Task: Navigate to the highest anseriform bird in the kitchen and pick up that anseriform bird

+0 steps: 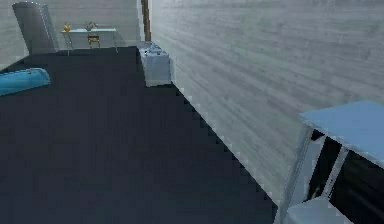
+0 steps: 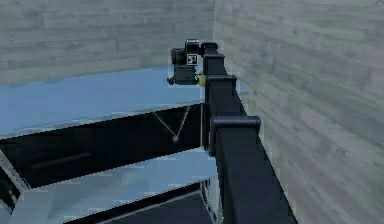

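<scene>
In the arm side view the dark arm bar (image 2: 232, 140) rises from the bottom edge to the gripper (image 2: 188, 58), which sits above the back of a pale blue tabletop (image 2: 90, 100). A small yellowish blob (image 2: 203, 79) shows right beside the arm, just under the gripper body; its shape is too small to name. The gripper's far end is hard to make out, so I cannot tell whether it holds anything. In the forward view the same pale blue table (image 1: 352, 122) stands at the lower right corner.
A lower shelf (image 2: 120, 185) lies under the tabletop. A pale plank wall (image 1: 260, 70) runs along the forward view's right. A white appliance (image 1: 155, 66) stands by it, with a grey fridge (image 1: 38, 26), a small far table (image 1: 90, 34) and a blue object (image 1: 24, 81) beyond open dark floor (image 1: 110, 150).
</scene>
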{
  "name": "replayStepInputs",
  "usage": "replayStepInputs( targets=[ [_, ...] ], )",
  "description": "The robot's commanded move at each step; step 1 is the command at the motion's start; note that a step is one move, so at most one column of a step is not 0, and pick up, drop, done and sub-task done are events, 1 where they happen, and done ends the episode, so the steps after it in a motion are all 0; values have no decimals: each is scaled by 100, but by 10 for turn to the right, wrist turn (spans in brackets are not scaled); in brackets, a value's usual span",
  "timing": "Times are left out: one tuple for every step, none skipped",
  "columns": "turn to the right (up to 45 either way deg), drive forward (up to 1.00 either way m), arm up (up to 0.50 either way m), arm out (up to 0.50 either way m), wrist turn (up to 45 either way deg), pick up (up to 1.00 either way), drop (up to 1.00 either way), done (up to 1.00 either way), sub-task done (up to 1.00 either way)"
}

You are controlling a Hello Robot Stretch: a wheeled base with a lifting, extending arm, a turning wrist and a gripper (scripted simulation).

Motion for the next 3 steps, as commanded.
replayStepInputs(
  targets=[
    [0,0,0,0,240,0,0,0,0],
    [0,0,0,0,0,100,0,0,0],
    [0,0,0,0,0,0,0,100,0]
  ],
)
